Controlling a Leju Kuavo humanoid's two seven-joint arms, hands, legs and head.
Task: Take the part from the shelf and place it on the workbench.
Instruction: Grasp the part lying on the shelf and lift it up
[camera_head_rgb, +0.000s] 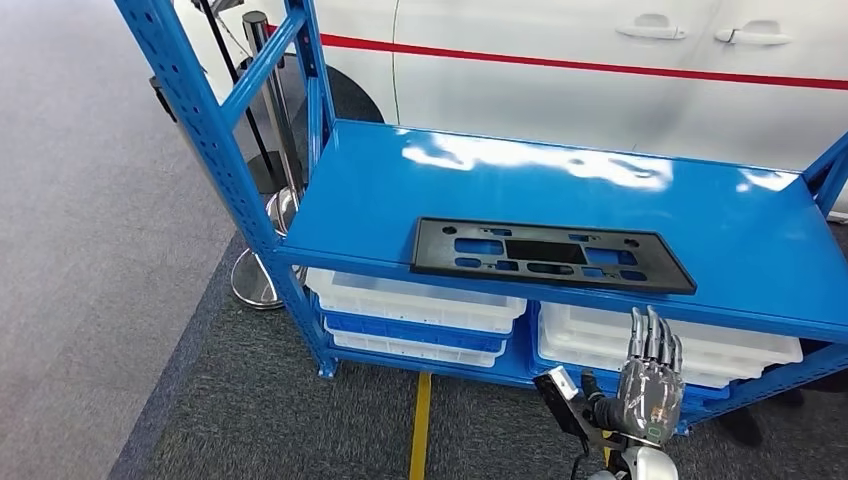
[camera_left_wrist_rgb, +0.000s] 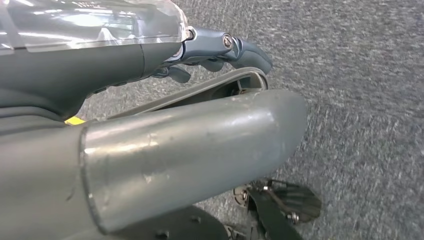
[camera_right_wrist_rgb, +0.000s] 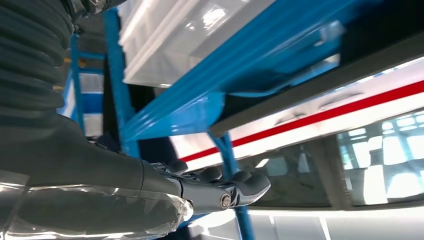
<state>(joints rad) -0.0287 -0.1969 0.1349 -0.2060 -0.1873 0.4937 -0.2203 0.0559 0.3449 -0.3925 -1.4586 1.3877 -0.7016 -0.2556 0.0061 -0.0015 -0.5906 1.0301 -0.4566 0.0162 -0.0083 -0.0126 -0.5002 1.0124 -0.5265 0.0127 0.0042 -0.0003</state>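
Part (camera_head_rgb: 552, 255): black, flat, slotted plate, lying along the front edge of the blue shelf (camera_head_rgb: 400, 190), untouched.

Going left to right in the head view: grey carpet (camera_head_rgb: 80, 250) at far left; chrome stanchion base (camera_head_rgb: 262, 268) beside the rack's blue upright; shelf deck with the plate toward its near lip; white bins (camera_head_rgb: 410, 300) stacked on the level below; white car body with a red stripe (camera_head_rgb: 600, 70) behind; right hand (camera_head_rgb: 650, 385) low at centre-right, below the shelf edge, just under the plate's right end.

Right hand: empty, fingers extended upward and close together, nothing grasped, well short of contact. Right wrist view: same fingers (camera_right_wrist_rgb: 235, 186) straight, beneath the blue shelf rail.

Left hand (camera_left_wrist_rgb: 220, 47): hanging over carpet in the left wrist view, fingers partly curled, nothing visibly held; released, not clenched.

Step in hand, by judgement: raising the right hand for the pick.

Risks from here:
- Fingertips catching under the shelf lip on the way up, from rising too close to the rail.
- Thin plate flat on a slick deck, so little to grip; likely to slide backward if pushed rather than pinched.
- One-ended grasp on a long piece: tilt, sag, or slip out.
- Plate's overhanging edge knocked off the front.
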